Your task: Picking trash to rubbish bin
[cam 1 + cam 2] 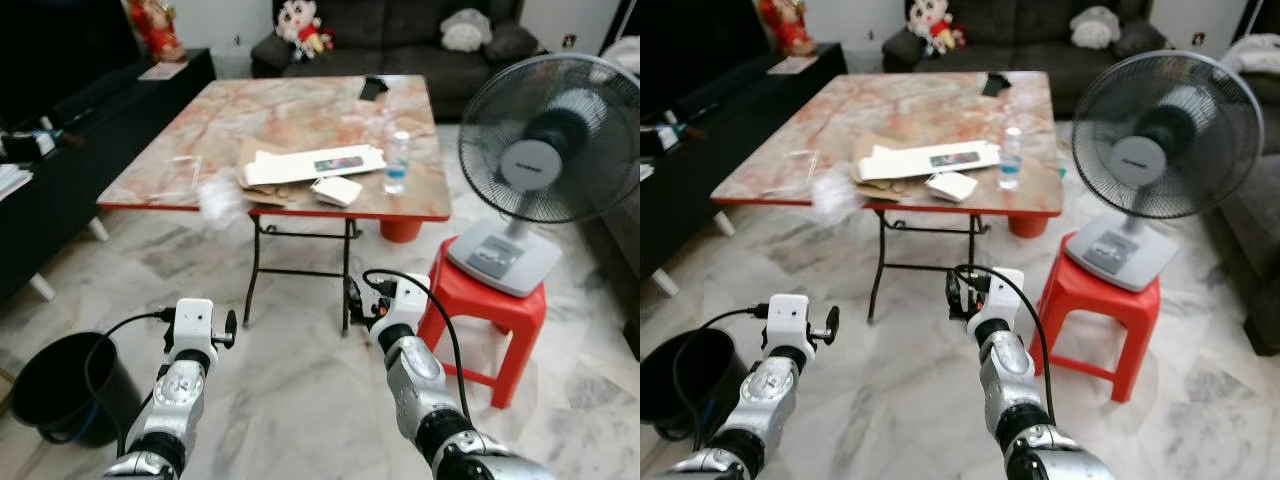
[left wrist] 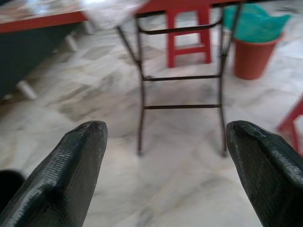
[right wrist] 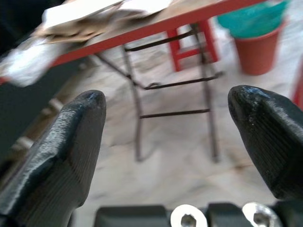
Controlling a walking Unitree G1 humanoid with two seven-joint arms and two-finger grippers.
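A crumpled clear plastic bag (image 1: 221, 198) hangs over the near edge of the marble-patterned folding table (image 1: 300, 110). Beside it lie flattened cardboard (image 1: 262, 180), a long white box (image 1: 312, 165), a small white box (image 1: 337, 190) and a clear plastic bottle (image 1: 397, 162). A black rubbish bin (image 1: 58, 385) stands on the floor at my lower left. Both arms are held low in front of the table, short of it. My left gripper (image 2: 165, 137) is open with nothing between its fingers. My right gripper (image 3: 165, 111) is also open and empty.
A standing fan (image 1: 545, 140) sits on a red plastic stool (image 1: 485, 310) to the right. An orange bucket (image 1: 402, 229) stands behind the table. A black cabinet (image 1: 60, 170) runs along the left. A dark sofa (image 1: 400, 40) with plush toys lies beyond.
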